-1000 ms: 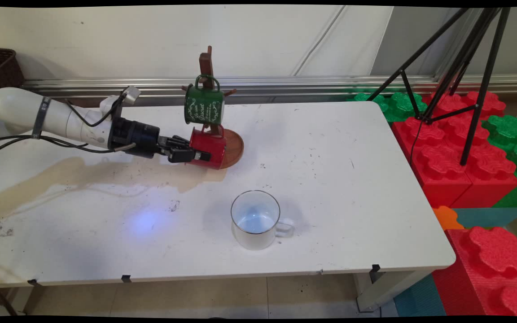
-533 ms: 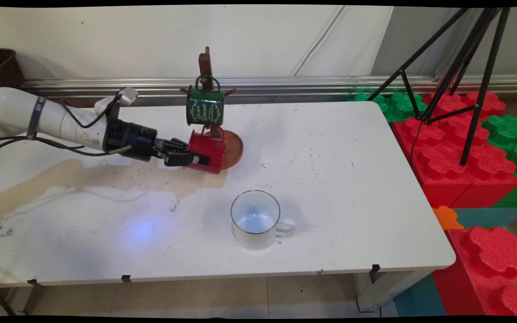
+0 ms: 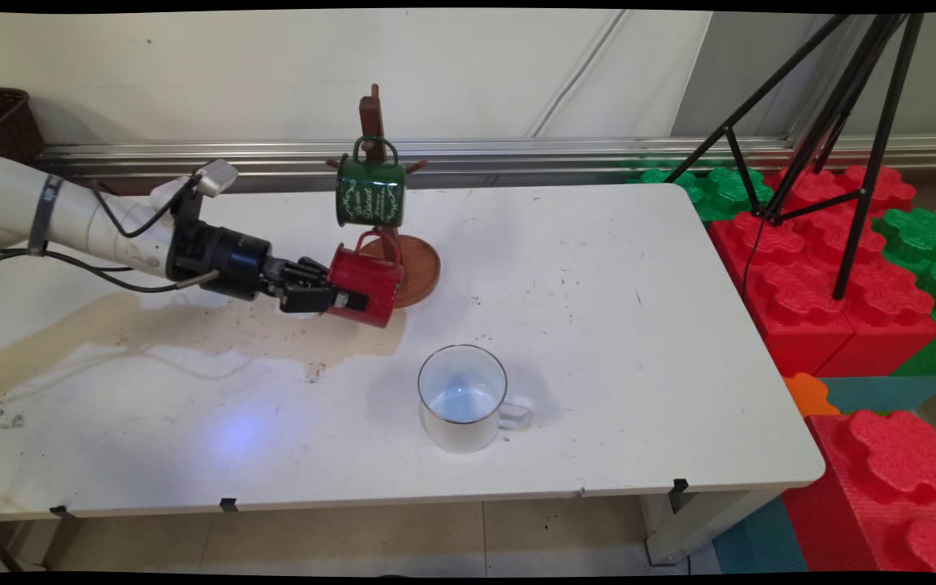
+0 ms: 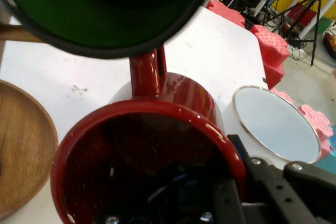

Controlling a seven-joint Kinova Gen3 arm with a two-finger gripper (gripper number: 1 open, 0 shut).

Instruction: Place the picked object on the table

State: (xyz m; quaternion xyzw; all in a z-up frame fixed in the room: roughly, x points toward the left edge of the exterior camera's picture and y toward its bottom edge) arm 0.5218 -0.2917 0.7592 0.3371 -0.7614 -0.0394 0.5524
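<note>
You see a white table (image 3: pixel 598 325) before a pale wall (image 3: pixel 192 65), a black tripod (image 3: pixel 834 122) and red and green foam blocks (image 3: pixel 825 276) at right.

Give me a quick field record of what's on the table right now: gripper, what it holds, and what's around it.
gripper: shut on the red mug's wall, one finger inside, one outside
red mug: held on its side, handle up, just left of the stand's base
green mug: hanging on the stand, above the red mug
stand: wooden post on a round base, upright
white mug: upright on the table, apart from the gripper, handle to the right
shadow: brown, under the arm
</note>
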